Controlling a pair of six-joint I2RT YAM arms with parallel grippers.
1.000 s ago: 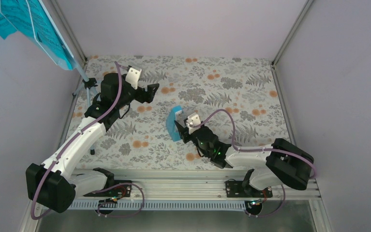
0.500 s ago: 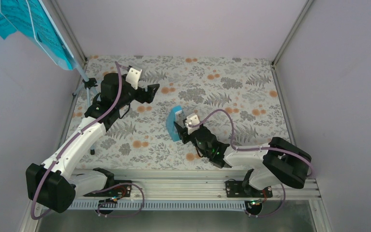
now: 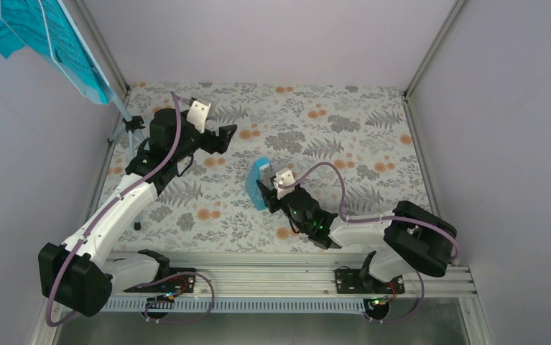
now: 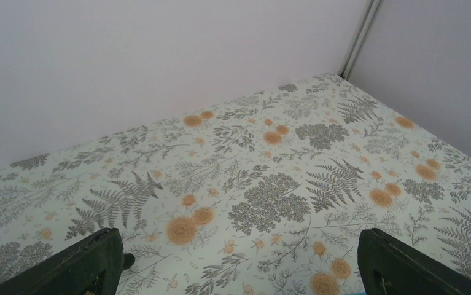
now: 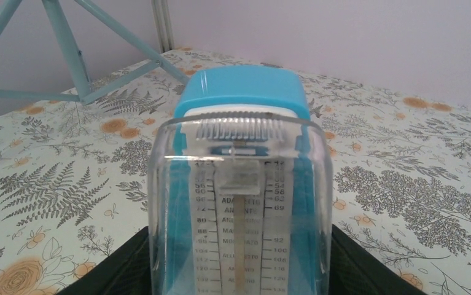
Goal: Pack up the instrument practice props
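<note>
Right arm reaches low across the floral tablecloth (image 3: 373,144); right gripper (image 3: 266,195) jaws clamp the blue metronome (image 5: 239,184), scale face toward the wrist; left arm bent, left gripper (image 3: 225,134) jaws wide, nothing between; pale blue music stand (image 5: 67,52) ahead-left of the right jaws; lilac walls (image 3: 272,36).
</note>
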